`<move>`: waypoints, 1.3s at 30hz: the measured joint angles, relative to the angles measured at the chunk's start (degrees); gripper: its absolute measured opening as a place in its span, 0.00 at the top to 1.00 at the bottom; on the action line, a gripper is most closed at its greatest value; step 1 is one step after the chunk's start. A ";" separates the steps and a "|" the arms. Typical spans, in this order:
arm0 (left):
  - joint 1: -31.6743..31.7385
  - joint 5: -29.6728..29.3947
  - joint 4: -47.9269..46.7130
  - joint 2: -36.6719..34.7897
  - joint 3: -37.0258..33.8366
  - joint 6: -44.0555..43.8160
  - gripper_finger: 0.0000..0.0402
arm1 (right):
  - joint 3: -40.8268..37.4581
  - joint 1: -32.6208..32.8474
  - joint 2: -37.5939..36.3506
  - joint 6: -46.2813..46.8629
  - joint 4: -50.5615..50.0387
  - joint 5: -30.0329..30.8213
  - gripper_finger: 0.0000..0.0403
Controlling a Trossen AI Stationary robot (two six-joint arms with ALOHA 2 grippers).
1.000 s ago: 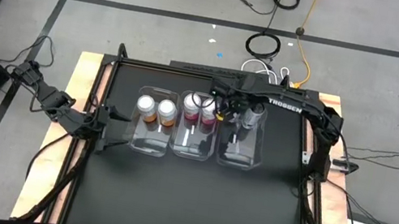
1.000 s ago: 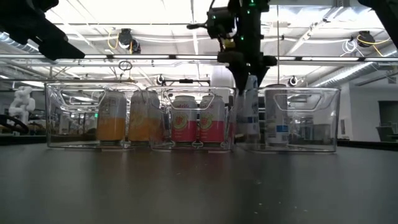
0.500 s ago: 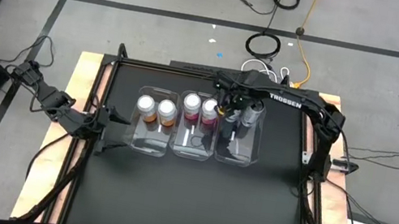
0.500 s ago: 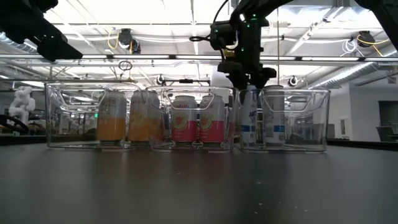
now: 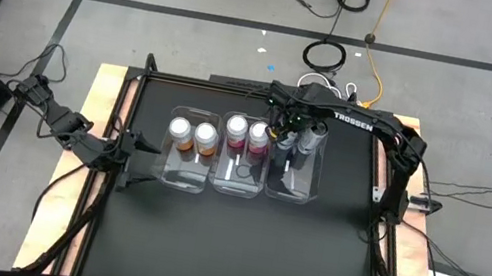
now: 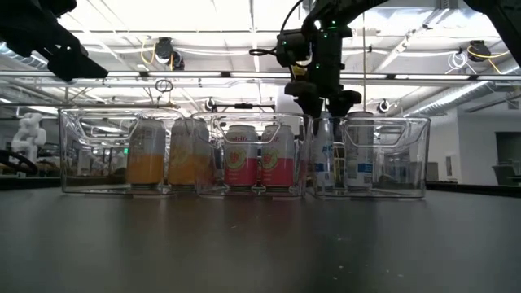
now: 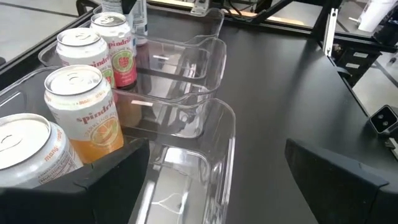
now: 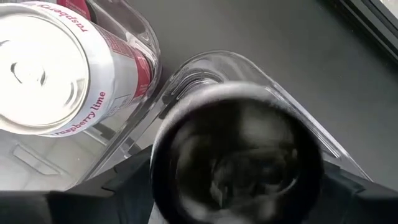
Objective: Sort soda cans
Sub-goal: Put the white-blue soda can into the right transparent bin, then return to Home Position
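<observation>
Left bin (image 5: 185, 173): 2 orange cans (image 5: 192, 133). Mid bin (image 5: 236, 183): 2 pink cans (image 5: 247, 134). My right gripper (image 5: 288, 137) is letting go of a dark can (image 6: 325, 159) in right bin (image 5: 292, 189), beside 2nd dark can (image 6: 359, 155). Can top blurred in wrist view. Left gripper (image 5: 133, 144) is apart, beside left bin.

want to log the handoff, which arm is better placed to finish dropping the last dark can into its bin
Right. The right gripper is over the right bin, opening around the dark can beside the other one. The left gripper waits at the table's left edge, open.
</observation>
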 joint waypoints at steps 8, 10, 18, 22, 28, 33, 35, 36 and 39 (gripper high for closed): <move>0.00 0.00 -0.01 0.00 0.00 0.04 0.04 | 0.00 0.03 0.00 -0.19 -0.10 -1.42 0.26; 0.00 0.00 -0.02 0.00 0.00 0.15 0.04 | 0.08 0.03 0.00 -0.20 -0.19 -1.59 0.26; -0.01 -0.02 -0.03 0.00 0.00 0.42 0.04 | 5.87 0.05 0.00 -1.17 -3.51 -0.90 0.25; -0.02 -0.02 -0.02 0.00 0.00 0.42 0.04 | 10.97 0.05 0.00 -1.69 -7.75 1.23 0.25; -0.01 -0.04 -0.02 0.00 0.00 0.42 0.04 | 21.34 0.30 0.00 -1.20 -16.44 2.08 0.25; -0.01 -0.04 -0.01 0.00 0.00 0.38 0.04 | 29.39 3.50 -0.04 -0.35 -22.10 2.12 0.25; -0.01 -0.04 -0.01 0.00 0.00 0.02 0.04 | 30.60 6.09 -0.90 -0.64 -21.82 2.12 0.26; 0.00 -0.05 0.03 -0.02 0.00 -0.02 0.04 | 30.62 7.75 -1.57 -0.68 -21.55 2.23 0.27; -0.01 -0.04 0.43 0.00 0.00 -0.02 0.05 | 30.62 13.51 -3.81 0.01 -21.05 5.32 0.34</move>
